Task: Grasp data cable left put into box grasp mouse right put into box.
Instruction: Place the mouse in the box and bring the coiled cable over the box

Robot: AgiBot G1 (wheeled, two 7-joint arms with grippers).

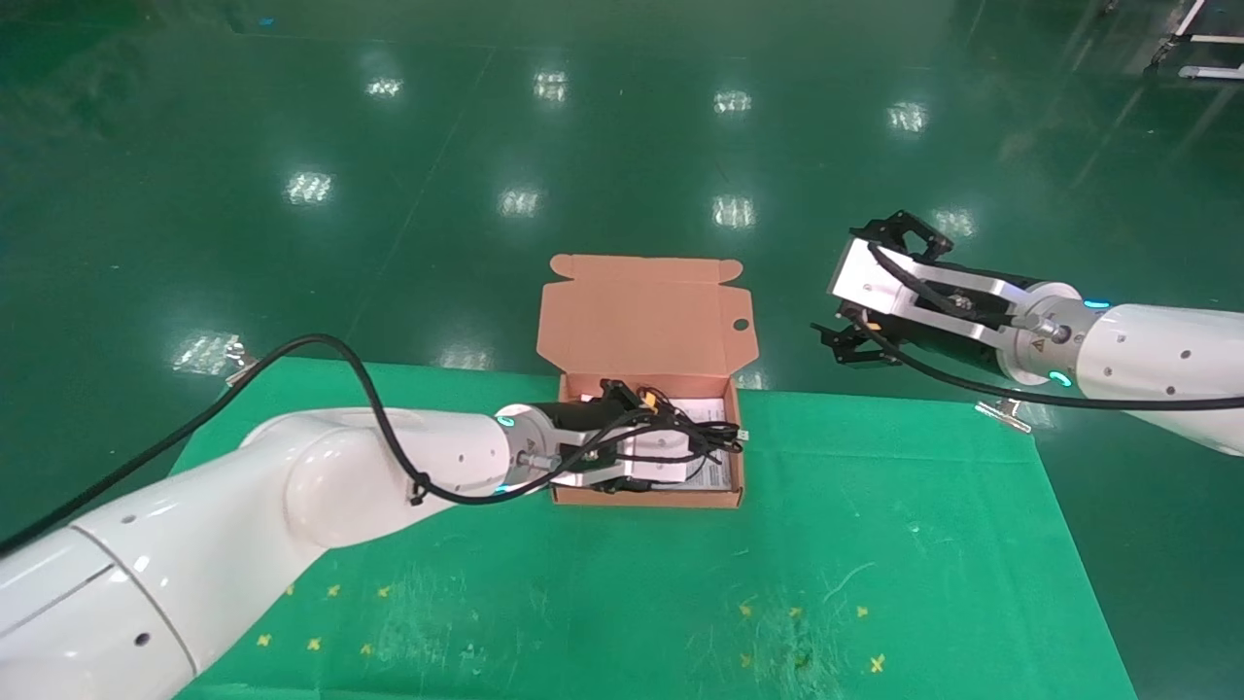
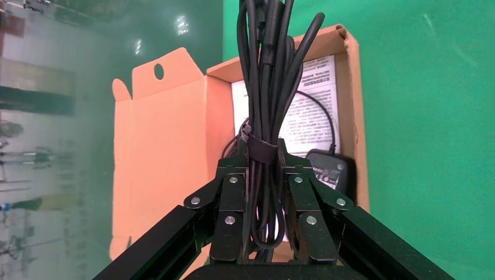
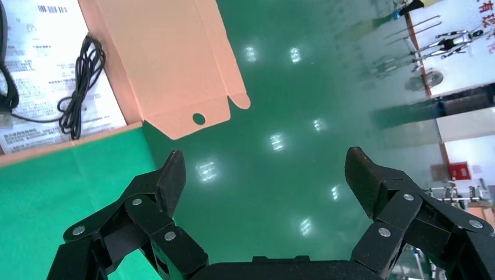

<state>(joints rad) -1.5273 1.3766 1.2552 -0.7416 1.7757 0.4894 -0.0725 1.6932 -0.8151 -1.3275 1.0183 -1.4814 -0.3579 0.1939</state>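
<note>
My left gripper (image 2: 262, 154) is shut on the data cable (image 2: 268, 76), a thick black bundle gripped at its black band. It hangs over the open orange-brown box (image 2: 350, 87). In the head view the left gripper (image 1: 671, 449) is low over the box (image 1: 641, 499). The black mouse (image 2: 330, 169) lies in the box on the white leaflet (image 2: 312, 99), close beside the gripper. Its thin cord (image 3: 82, 87) lies coiled on the leaflet. My right gripper (image 1: 841, 287) is open and empty, raised to the right of the box beyond the table's far edge; it also shows in the right wrist view (image 3: 265, 169).
The box lid (image 1: 641, 311) stands open at the far side, with tabs and a round hole. The green table mat (image 1: 875, 544) spreads in front of and beside the box. The shiny green floor (image 1: 622, 146) lies beyond the table.
</note>
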